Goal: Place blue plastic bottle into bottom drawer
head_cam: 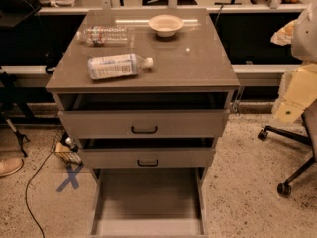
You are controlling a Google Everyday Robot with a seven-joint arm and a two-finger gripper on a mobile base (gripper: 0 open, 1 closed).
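Grey tabletop (198, 68): the blue plastic bottle (116, 66) lies near the left edge. The pincer (286, 32) is partly beyond the right edge; it is open.

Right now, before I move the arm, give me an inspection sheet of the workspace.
Surface: grey cabinet top, three things on it.
Job's things: blue bottle lying on its side at front left, cap pointing right; bottom drawer pulled out, nothing seen inside.
Clutter: clear bottle lying at back left; bowl at back middle.
Grippers: gripper partly in view; pale arm parts at the right edge.
Cables: black cable on the floor, left.
Surroundings: upper drawers partly open; chair at right; blue X on the floor.
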